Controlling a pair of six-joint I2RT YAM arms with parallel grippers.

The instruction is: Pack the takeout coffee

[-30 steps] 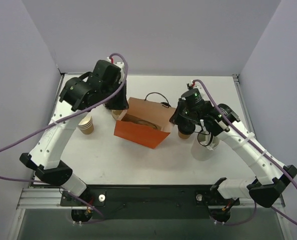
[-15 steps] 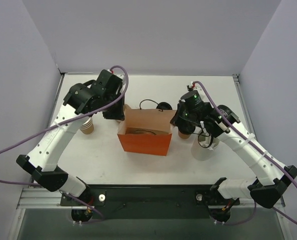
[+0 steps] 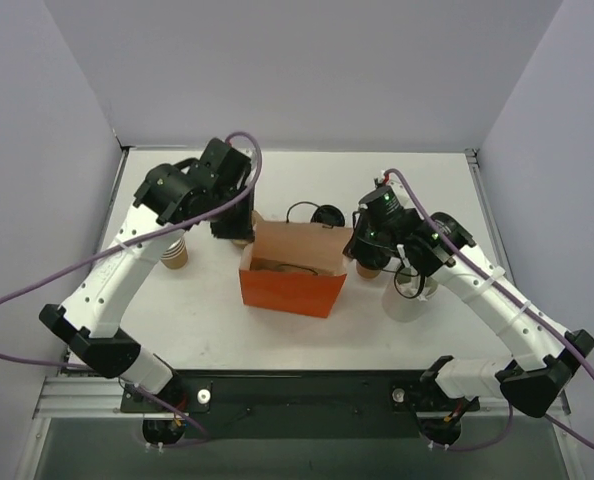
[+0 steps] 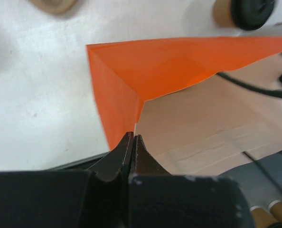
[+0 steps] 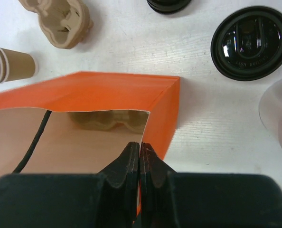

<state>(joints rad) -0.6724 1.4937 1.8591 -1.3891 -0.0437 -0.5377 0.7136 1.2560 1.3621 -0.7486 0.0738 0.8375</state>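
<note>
Can't read any writing from here; the moulded marks on the coffee's lid are too small. The orange bag [image 3: 287,285] stands open in the middle of the desk [image 3: 217,330]. It's brown inside, with a pulp cup carrier [image 5: 108,121] at the bottom. The coffee [image 5: 251,42], a tan cup under a round black lid, is on the desk just beside the bag's right side. My left fingers [image 4: 124,153] and right fingers [image 5: 131,164] are each pinched tight on the bag's rim.

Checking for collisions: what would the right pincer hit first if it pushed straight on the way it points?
The bag: the right pincer is shut on its rim, so it would likely crush that wall downward; depth beyond is unclear.
</note>
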